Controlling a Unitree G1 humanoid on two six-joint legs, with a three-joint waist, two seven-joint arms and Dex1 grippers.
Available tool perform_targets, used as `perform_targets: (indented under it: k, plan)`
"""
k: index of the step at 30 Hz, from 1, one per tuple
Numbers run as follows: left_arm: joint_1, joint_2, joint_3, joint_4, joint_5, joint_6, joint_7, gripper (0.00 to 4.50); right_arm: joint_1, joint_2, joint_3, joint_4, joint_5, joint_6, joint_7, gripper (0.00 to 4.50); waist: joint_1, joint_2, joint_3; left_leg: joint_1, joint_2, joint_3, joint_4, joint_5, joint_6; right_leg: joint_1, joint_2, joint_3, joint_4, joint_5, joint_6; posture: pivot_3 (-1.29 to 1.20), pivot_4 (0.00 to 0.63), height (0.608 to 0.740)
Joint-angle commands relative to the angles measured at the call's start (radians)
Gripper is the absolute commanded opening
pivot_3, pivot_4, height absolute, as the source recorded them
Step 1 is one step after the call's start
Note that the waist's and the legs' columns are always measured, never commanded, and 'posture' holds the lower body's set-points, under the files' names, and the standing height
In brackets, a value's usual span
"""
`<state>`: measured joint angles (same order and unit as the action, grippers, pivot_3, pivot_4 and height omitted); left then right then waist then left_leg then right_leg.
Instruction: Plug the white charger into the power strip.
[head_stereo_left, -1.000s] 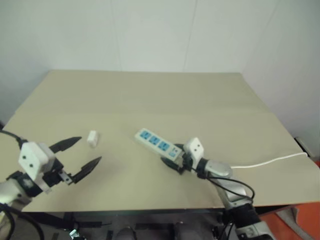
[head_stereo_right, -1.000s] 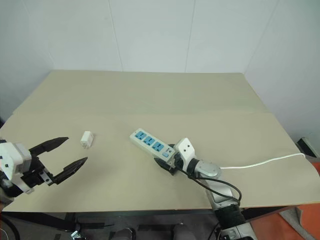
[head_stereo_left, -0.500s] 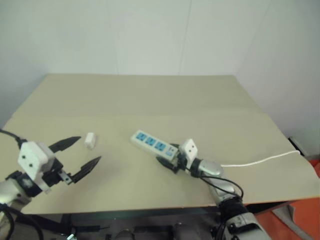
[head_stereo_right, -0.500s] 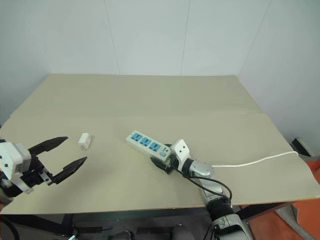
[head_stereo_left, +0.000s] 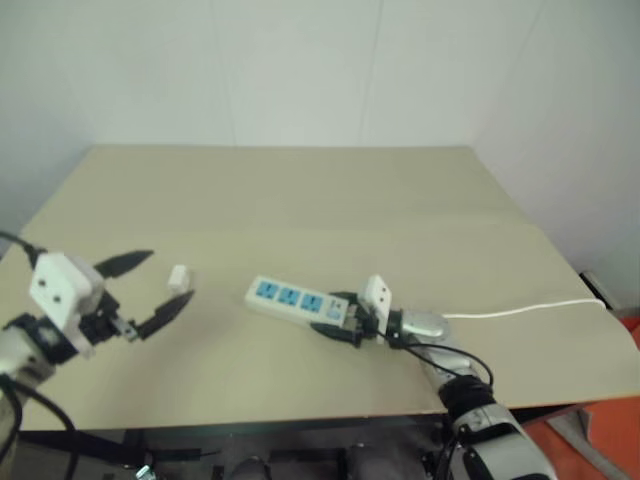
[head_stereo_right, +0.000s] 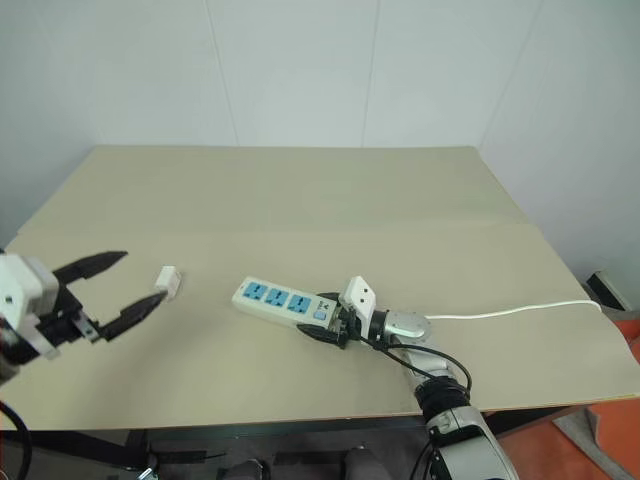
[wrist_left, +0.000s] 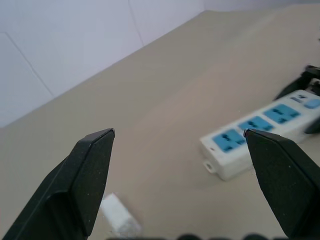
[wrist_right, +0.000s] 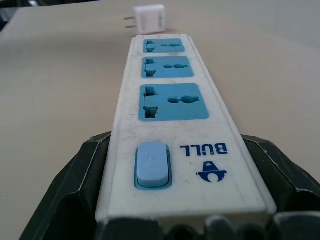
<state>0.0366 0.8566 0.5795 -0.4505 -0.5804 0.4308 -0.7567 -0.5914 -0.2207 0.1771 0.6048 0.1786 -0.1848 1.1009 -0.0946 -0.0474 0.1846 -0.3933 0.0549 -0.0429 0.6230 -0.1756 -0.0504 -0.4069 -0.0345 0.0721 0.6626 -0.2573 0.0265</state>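
The white charger (head_stereo_left: 179, 278) lies on the tan table (head_stereo_left: 300, 190) at the left, prongs pointing toward the table's front edge. My left gripper (head_stereo_right: 145, 276) hovers open just left of it and above the table; in the left wrist view the charger (wrist_left: 117, 215) lies low beside one finger (wrist_left: 90, 175). The power strip (head_stereo_left: 290, 298), white with three blue sockets, lies near the table's middle. My right gripper (head_stereo_left: 335, 315) is shut on its switch end, one black finger (wrist_right: 85, 170) pressed against each long side. The charger (wrist_right: 149, 18) sits past the strip's far end.
The strip's thin white cable (head_stereo_left: 520, 310) runs right along the table to its right edge. White walls stand behind the table and to its right. The table's front edge (head_stereo_left: 250, 420) is close below both arms.
The power strip has swung with my right gripper, its far end now lower and further left, lying nearly level. My left gripper has risen and moved toward the charger. The camera shifted slightly.
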Motion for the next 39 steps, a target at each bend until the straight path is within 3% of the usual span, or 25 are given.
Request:
perform_targets:
  k: [1, 7, 12, 15, 17, 19, 21, 24, 30, 35, 39]
  plan:
    - [-0.071, 0.051, -0.037, 0.032, 0.009, 0.069, 0.033, 4.50, -0.090, 0.011, -0.011, 0.069, 0.011, -0.089, 0.069, 3.43, -0.004, 0.000, 0.000, 0.000, 0.000, 0.000, 0.000, 0.000, 0.000, 0.000, 0.000, 0.000, 0.000, 0.000, 0.000, 0.00, 0.150, 0.740]
    - [-0.198, 0.152, -0.147, 0.122, 0.053, 0.234, 0.072, 4.50, -0.221, 0.025, -0.041, 0.291, 0.001, -0.173, 0.110, 3.43, -0.002, 0.001, 0.001, -0.005, 0.000, -0.001, -0.003, 0.000, 0.000, -0.007, 0.001, 0.000, 0.001, 0.000, 0.000, 0.00, 0.150, 0.740]
    - [-0.513, 0.224, -0.296, 0.333, 0.077, 0.571, 0.168, 4.50, -0.224, 0.048, -0.035, 0.330, -0.011, -0.201, 0.167, 3.43, -0.002, 0.001, 0.001, -0.014, 0.000, -0.004, 0.000, 0.000, 0.000, -0.014, 0.002, -0.001, 0.002, 0.000, 0.001, 0.00, 0.150, 0.740]
    - [-0.732, 0.245, -0.395, 0.484, 0.078, 0.752, 0.148, 4.50, -0.226, 0.061, -0.038, 0.345, -0.024, -0.214, 0.165, 3.43, -0.004, 0.001, 0.002, -0.016, 0.000, -0.005, 0.002, 0.000, 0.000, -0.015, 0.003, -0.002, 0.003, 0.001, 0.002, 0.00, 0.150, 0.740]
    - [-0.893, 0.264, -0.517, 0.602, 0.101, 0.868, 0.103, 4.50, -0.229, 0.068, -0.043, 0.352, -0.032, -0.218, 0.164, 3.43, -0.003, 0.001, 0.003, -0.016, -0.001, -0.005, 0.001, 0.000, 0.000, -0.015, 0.003, -0.002, 0.002, 0.001, 0.002, 0.00, 0.150, 0.740]
    - [-1.086, 0.290, -0.749, 0.746, 0.142, 1.003, 0.005, 4.50, -0.231, 0.073, -0.046, 0.359, -0.037, -0.221, 0.161, 3.43, -0.003, 0.001, 0.004, -0.016, -0.001, -0.007, 0.002, 0.000, 0.000, -0.015, 0.003, -0.003, 0.003, 0.001, 0.002, 0.00, 0.150, 0.740]
    - [-1.248, 0.262, -0.876, 0.895, 0.189, 1.063, -0.028, 4.50, -0.230, 0.076, -0.048, 0.365, -0.041, -0.226, 0.157, 3.43, -0.004, 0.002, 0.005, -0.016, -0.001, -0.008, 0.002, 0.000, 0.000, -0.015, 0.004, -0.002, 0.004, 0.001, 0.002, 0.00, 0.150, 0.740]
    - [-1.424, 0.188, -1.023, 1.085, 0.274, 1.060, -0.066, 4.50, -0.228, 0.080, -0.050, 0.373, -0.047, -0.231, 0.150, 3.43, -0.004, 0.002, 0.005, -0.016, -0.001, -0.008, 0.002, 0.000, 0.000, -0.015, 0.004, -0.002, 0.004, 0.001, 0.002, 0.00, 0.150, 0.740]
    - [-1.567, 0.040, -1.206, 1.382, 0.417, 0.937, -0.211, 4.50, -0.225, 0.085, -0.055, 0.372, -0.049, -0.237, 0.140, 3.43, -0.006, 0.003, 0.006, -0.016, -0.001, -0.008, 0.002, 0.000, 0.000, -0.016, 0.004, -0.002, 0.005, 0.001, 0.002, 0.00, 0.150, 0.740]
    - [-1.577, -0.059, -1.246, 1.568, 0.547, 0.808, -0.277, 4.50, -0.217, 0.083, -0.058, 0.361, -0.050, -0.237, 0.132, 3.43, -0.007, 0.002, 0.006, -0.017, -0.001, -0.008, 0.002, 0.000, 0.000, -0.017, 0.005, -0.002, 0.005, 0.001, 0.002, 0.00, 0.150, 0.740]
    - [-1.575, -0.107, -1.207, 1.668, 0.612, 0.736, -0.277, 4.50, -0.205, 0.081, -0.059, 0.350, -0.049, -0.235, 0.127, 3.43, -0.006, 0.002, 0.006, -0.017, -0.001, -0.008, 0.002, 0.000, 0.000, -0.017, 0.004, -0.001, 0.005, 0.001, 0.002, 0.00, 0.150, 0.740]
